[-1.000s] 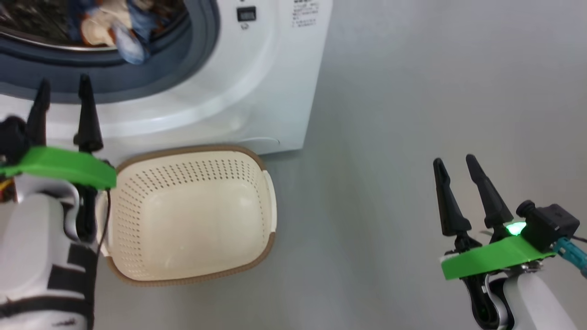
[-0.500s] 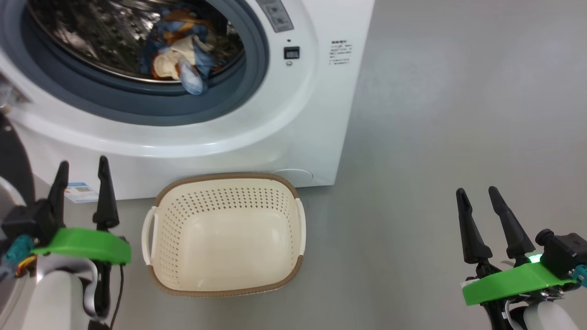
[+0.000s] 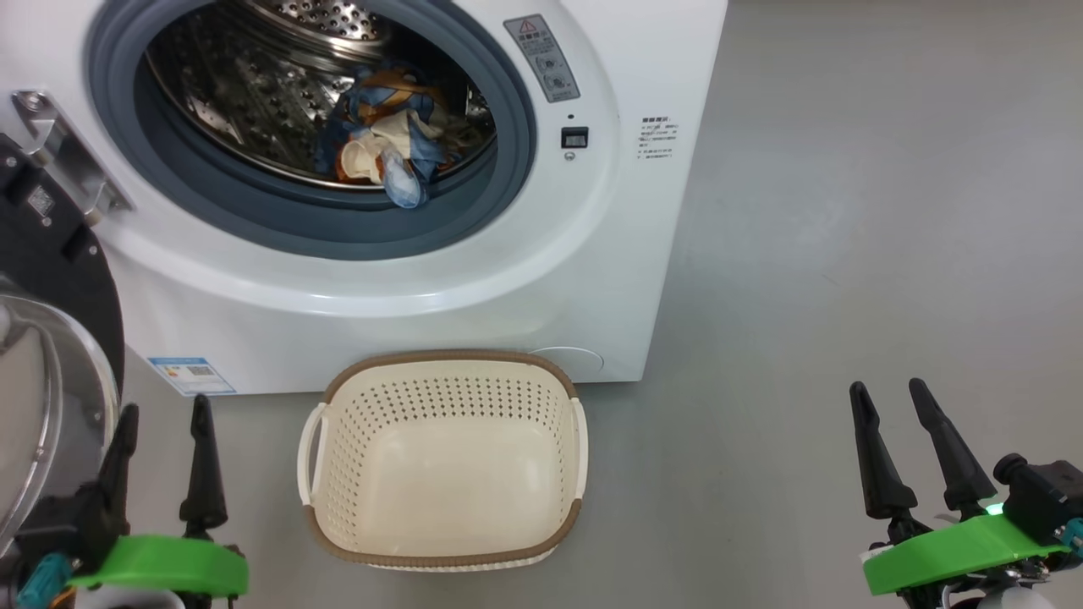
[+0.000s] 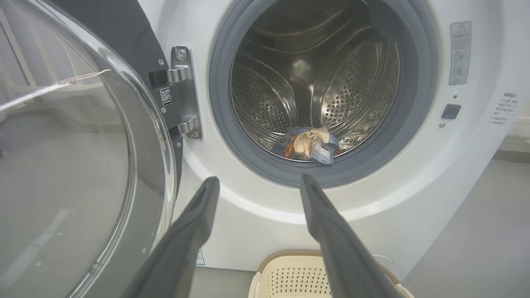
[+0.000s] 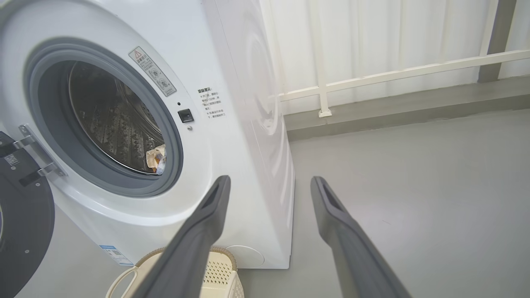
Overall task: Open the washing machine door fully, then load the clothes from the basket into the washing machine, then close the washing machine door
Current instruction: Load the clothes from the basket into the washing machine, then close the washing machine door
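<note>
The washing machine stands with its drum open. The clothes, a bundle of blue, orange and cream fabric, lie inside the drum near the front lip. The washing machine door hangs swung out on its hinge at the left. On the floor before the machine sits the cream basket, with nothing in it. My left gripper is open, low at the left beside the door. My right gripper is open over bare floor at the right.
Grey floor stretches to the right of the machine. A white curtain and a low white rail stand behind it. A blue label sticker sits low on the machine's front.
The head camera has tilted up, so the drum and door now show more fully. Both grippers sit lower in the picture, still open. The basket and clothes have not moved.
</note>
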Robot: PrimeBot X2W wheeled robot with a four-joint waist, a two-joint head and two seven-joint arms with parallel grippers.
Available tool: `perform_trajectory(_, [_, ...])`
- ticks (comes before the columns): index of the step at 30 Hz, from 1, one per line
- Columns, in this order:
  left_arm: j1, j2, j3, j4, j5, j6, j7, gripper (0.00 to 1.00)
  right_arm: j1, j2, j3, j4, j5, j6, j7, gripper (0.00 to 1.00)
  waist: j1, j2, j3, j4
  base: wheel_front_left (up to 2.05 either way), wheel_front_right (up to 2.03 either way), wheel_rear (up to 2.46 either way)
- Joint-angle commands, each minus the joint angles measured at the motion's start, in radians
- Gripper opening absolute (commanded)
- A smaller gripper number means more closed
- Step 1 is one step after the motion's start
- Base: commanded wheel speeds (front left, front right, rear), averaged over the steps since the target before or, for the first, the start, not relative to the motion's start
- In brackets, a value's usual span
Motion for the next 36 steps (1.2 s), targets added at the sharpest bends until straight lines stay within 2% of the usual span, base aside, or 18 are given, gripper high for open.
perform_trajectory(1, [0.005,0.022,0.037,-0.039,-0.004,-0.002,-0.005,1.00,0.001,-0.018,0.015,-0.027,-0.007,0.005,-0.005,1.00,0.0000,0.0000,0.000,0.003,0.00,0.00,0.00])
perform_trajectory(21, [0.049,0.011,0.036,-0.098,-0.022,-0.002,-0.005,1.00,-0.002,-0.015,0.004,-0.033,-0.011,0.005,-0.005,1.00,0.0000,0.0000,0.008,0.004,-0.05,0.05,0.00])
perform_trajectory(36, [0.053,0.008,0.019,-0.104,-0.017,-0.002,-0.005,1.00,0.001,-0.014,-0.002,-0.034,-0.012,0.005,-0.005,1.00,0.0000,0.0000,0.012,0.008,-1.34,1.34,0.00])
